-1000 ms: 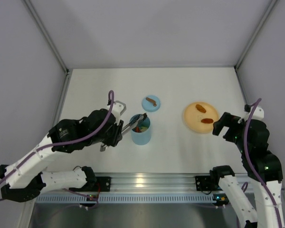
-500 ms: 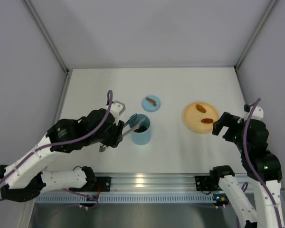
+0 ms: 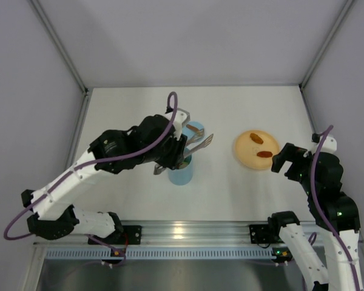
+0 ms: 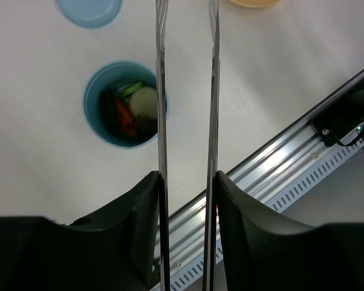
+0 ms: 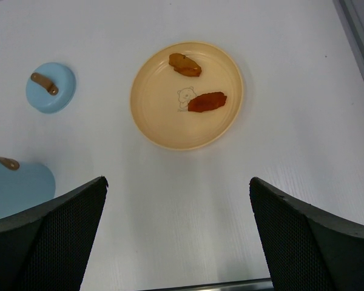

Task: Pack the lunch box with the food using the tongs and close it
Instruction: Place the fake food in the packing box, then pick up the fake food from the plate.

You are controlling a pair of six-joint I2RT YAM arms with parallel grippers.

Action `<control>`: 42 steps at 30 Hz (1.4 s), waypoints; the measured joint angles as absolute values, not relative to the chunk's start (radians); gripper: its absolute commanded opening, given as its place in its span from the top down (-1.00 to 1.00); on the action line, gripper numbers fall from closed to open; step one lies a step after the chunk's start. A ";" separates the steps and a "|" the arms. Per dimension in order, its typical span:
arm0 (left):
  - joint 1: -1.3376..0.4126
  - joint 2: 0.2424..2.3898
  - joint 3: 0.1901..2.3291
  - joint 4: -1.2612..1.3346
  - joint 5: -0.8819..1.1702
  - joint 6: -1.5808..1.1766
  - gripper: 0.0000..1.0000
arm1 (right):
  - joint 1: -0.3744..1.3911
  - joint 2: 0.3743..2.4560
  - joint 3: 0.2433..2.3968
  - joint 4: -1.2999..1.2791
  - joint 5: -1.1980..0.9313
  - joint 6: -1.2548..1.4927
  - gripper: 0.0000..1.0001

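Observation:
My left gripper (image 3: 173, 159) (image 4: 187, 179) is shut on the tongs (image 3: 200, 143) (image 4: 161, 121), just above the light blue lunch box (image 3: 181, 176) (image 4: 87, 106). The two tong arms stand apart, empty, and point right toward the plate. Several food pieces (image 4: 133, 109), dark, red and pale green, lie inside the tub. Two brown-orange food pieces (image 5: 185, 64) (image 5: 206, 101) rest on the orange-yellow plate (image 3: 246, 154) (image 5: 158, 115). The blue lid (image 3: 197, 127) (image 5: 50, 88) with its brown handle lies flat behind the tub. My right gripper (image 3: 283, 159) (image 5: 178, 182) hangs open and empty near the plate's front right.
A metal rail (image 3: 194, 233) (image 4: 291, 176) runs along the table's near edge. Grey walls (image 3: 42, 91) close in the left, right and back sides.
My left arm swung up and right. The tongs came out of the tub with their arms spread and now reach past it toward the plate. The right arm stayed still.

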State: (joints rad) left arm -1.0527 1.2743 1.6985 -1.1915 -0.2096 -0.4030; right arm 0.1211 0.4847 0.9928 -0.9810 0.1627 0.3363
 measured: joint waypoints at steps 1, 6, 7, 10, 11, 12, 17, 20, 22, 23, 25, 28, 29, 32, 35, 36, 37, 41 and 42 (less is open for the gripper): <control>-1.053 1.306 1.711 -1.170 -0.202 -0.397 0.10 | 0.121 0.485 0.993 -0.981 0.164 0.336 -0.99; -1.053 1.495 1.775 -1.046 -0.170 -0.366 0.09 | 0.121 0.479 0.993 -0.988 0.167 0.336 -0.99; -1.053 1.538 1.789 -1.020 -0.167 -0.360 0.08 | 0.121 0.474 0.993 -0.991 0.169 0.336 -0.99; -1.053 1.658 1.821 -0.943 -0.149 -0.344 0.08 | 0.121 0.458 0.993 -0.996 0.179 0.336 -0.99; -1.053 1.697 1.831 -0.921 -0.142 -0.340 0.08 | 0.121 0.455 0.993 -0.997 0.183 0.336 -0.99; -1.053 1.730 1.839 -0.901 -0.136 -0.338 0.08 | 0.121 0.451 0.994 -0.999 0.186 0.336 -0.99; -1.053 1.907 1.906 -0.809 -0.091 -0.316 0.09 | 0.121 0.438 0.996 -1.015 0.204 0.337 -0.99; -1.053 1.971 1.911 -0.749 -0.052 -0.294 0.10 | 0.121 0.425 0.997 -1.026 0.224 0.343 -0.99; -1.053 2.007 1.911 -0.709 -0.015 -0.278 0.10 | 0.121 0.419 1.000 -1.038 0.232 0.344 -0.99; -1.053 2.022 1.911 -0.688 0.001 -0.267 0.09 | 0.121 0.419 1.004 -1.044 0.236 0.344 -0.99; -1.053 2.051 1.913 -0.655 0.026 -0.249 0.10 | 0.121 0.419 1.011 -1.047 0.241 0.344 -0.99; -1.053 2.095 1.923 -0.612 0.054 -0.218 0.10 | 0.121 0.419 1.019 -1.048 0.245 0.344 -0.99; -1.053 2.107 1.927 -0.603 0.060 -0.209 0.09 | 0.121 0.419 1.020 -1.048 0.246 0.344 -0.99; -1.053 2.150 1.945 -0.582 0.064 -0.184 0.10 | 0.121 0.419 1.023 -1.048 0.247 0.344 -0.99; -1.053 2.178 1.957 -0.569 0.059 -0.159 0.10 | 0.121 0.420 1.023 -1.048 0.247 0.344 -0.99; -1.053 2.185 1.959 -0.567 0.054 -0.151 0.09 | 0.121 0.420 1.023 -1.048 0.247 0.344 -0.99; -1.053 2.190 1.961 -0.565 0.049 -0.144 0.08 | 0.121 0.420 1.023 -1.048 0.246 0.344 -0.99; -1.053 2.206 1.971 -0.548 0.033 -0.120 0.08 | 0.121 0.421 1.023 -1.048 0.246 0.344 -0.99; -1.053 2.210 1.977 -0.548 0.029 -0.113 0.08 | 0.121 0.421 1.023 -1.048 0.245 0.344 -0.99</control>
